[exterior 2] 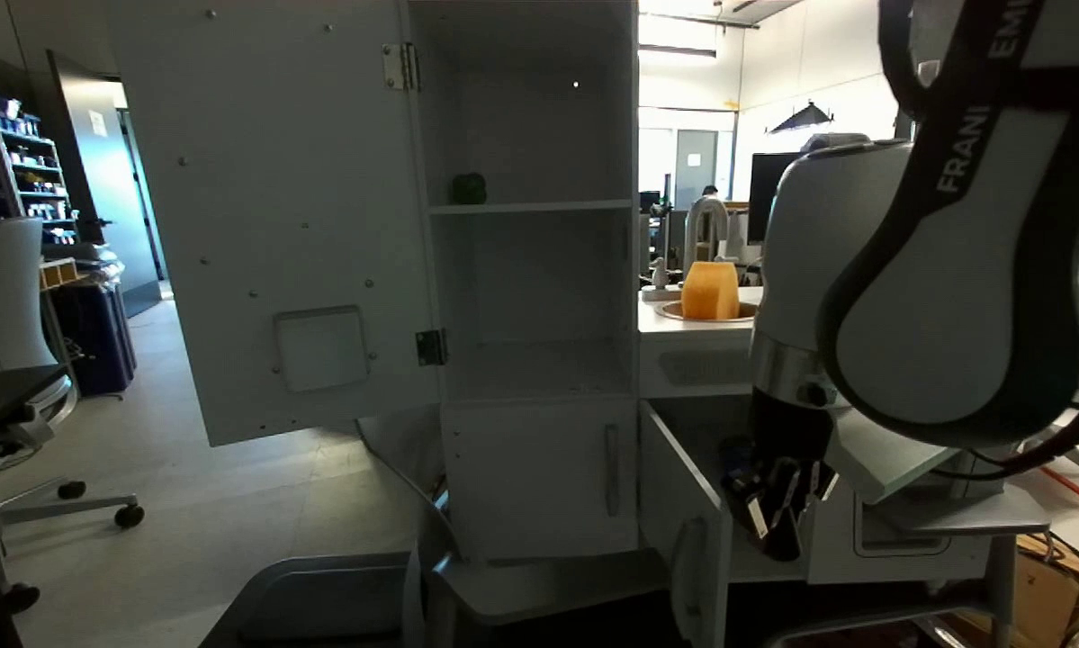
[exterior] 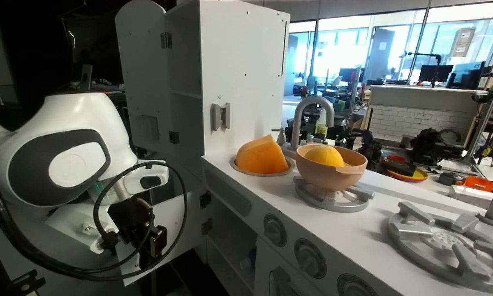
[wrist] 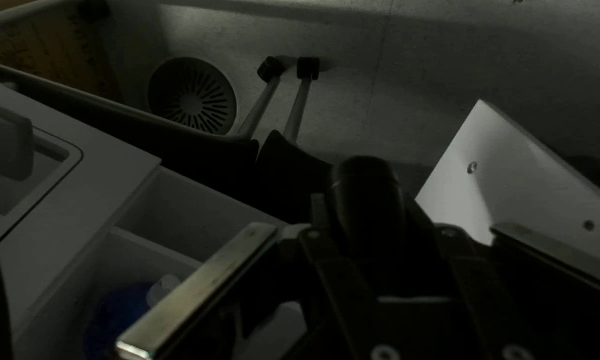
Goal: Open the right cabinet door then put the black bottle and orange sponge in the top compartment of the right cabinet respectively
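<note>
My gripper (exterior 2: 786, 506) is shut on the black bottle (wrist: 367, 197), a dark, glossy shape between the fingers in the wrist view. It points downward in front of the right cabinet. In both exterior views the right cabinet door (exterior 2: 683, 526), a white panel (exterior: 174, 228), is swung wide on its hinges, with my gripper beside its inner face. A shelf edge (wrist: 152, 245) divides the cabinet's inside in the wrist view, lying left of my fingers. The orange sponge (exterior: 262, 156) rests in the round sink on the countertop, well above my gripper.
A blue thing with a pale cap (wrist: 117, 315) is inside the cabinet. The tall door (exterior 2: 278, 216) of the upper cabinet also hangs wide, with a green object (exterior 2: 469, 189) on its shelf. A pale bowl (exterior: 330, 176) with an orange-yellow lump sits on a burner.
</note>
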